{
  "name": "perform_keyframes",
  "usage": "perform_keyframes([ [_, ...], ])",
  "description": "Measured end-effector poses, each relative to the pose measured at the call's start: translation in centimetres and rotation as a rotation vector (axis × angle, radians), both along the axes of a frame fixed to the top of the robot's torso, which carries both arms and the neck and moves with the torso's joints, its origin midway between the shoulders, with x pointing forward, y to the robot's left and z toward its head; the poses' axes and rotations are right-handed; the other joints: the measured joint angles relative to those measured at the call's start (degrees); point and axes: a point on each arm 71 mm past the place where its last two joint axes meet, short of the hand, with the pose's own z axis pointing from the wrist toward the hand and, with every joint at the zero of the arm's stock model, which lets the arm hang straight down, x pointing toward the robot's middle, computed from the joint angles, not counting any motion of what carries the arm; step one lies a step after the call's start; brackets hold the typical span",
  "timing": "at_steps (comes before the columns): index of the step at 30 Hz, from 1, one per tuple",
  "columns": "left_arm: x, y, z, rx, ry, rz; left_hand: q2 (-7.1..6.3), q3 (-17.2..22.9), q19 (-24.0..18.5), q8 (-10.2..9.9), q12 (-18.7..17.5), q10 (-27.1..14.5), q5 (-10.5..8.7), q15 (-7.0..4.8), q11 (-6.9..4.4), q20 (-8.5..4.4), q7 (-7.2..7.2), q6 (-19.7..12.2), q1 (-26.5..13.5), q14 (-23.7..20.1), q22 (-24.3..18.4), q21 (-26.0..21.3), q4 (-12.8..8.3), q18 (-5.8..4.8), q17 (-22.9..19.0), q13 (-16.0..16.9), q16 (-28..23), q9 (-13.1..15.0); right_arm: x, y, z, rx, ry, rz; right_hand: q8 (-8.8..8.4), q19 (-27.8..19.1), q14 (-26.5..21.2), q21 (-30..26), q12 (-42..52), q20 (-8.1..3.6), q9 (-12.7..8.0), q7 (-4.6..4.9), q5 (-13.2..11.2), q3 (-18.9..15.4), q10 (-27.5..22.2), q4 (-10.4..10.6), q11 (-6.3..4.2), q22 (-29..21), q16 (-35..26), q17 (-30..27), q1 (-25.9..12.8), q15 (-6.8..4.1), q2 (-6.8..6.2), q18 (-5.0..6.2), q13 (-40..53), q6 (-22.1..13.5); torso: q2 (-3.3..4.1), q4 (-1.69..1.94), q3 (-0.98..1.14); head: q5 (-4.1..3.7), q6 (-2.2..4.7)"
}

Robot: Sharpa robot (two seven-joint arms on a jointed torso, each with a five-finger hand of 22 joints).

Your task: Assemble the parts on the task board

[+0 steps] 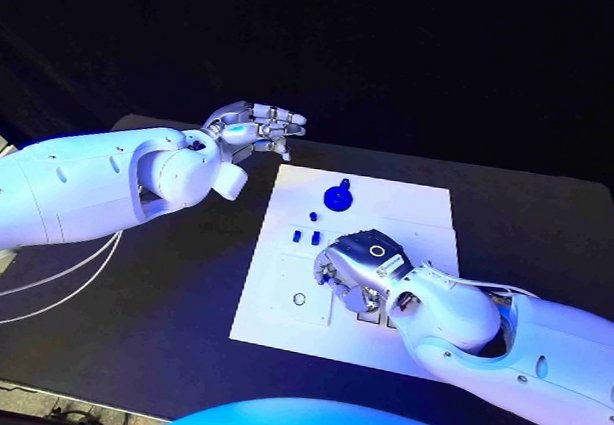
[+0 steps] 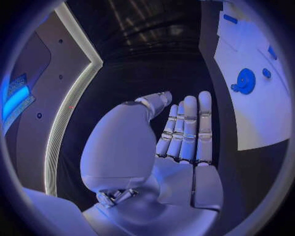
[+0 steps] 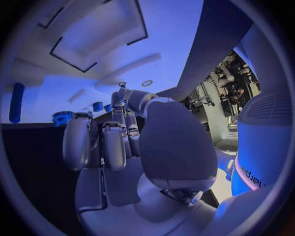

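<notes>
Head view: hovering over the task board [image 1: 410,196] middle, right hand [image 1: 357,270] curling its fingers, grip contents impossible to tell. Hovering above the board's far-left corner, left hand [image 1: 257,126] holding nothing, fingers straight together. Resting near the far edge, blue parts [image 1: 339,195]. Risking knocking small pieces while hovering blind. Showing no readable writing.

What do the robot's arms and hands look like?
Both arms are smooth, rounded white shells with small dark dots. The left hand and right hand are silver metal with jointed fingers. Thin pale cables hang beneath the left arm.
</notes>
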Motion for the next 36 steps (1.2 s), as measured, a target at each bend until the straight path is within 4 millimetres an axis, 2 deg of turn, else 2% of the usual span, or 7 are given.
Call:
perform_keyframes([
  [36, -0.03, -0.04, -0.03, 0.001, 0.005, -0.007, 0.0, -0.2, 0.0, 0.0, 0.0, -0.2, 0.0, 0.0, 0.2, 0.0, 0.0, 0.0, 0.0, 0.0, 0.0, 0.0, -0.2, 0.0, 0.0, -0.1, 0.0, 0.0, 0.76, 0.71, -0.3, -0.028, 0.001, 0.001, 0.0, 0.0, 0.0, 0.0, 0.0, 0.0, 0.0, -0.03, -0.1, 0.2, 0.2, -0.2, -0.22, 0.0, 0.0, 0.0, -0.2, 0.0, 0.25, 0.0, 0.0, 0.0, -0.01, 0.0, 0.01, -0.03, -0.25],
])
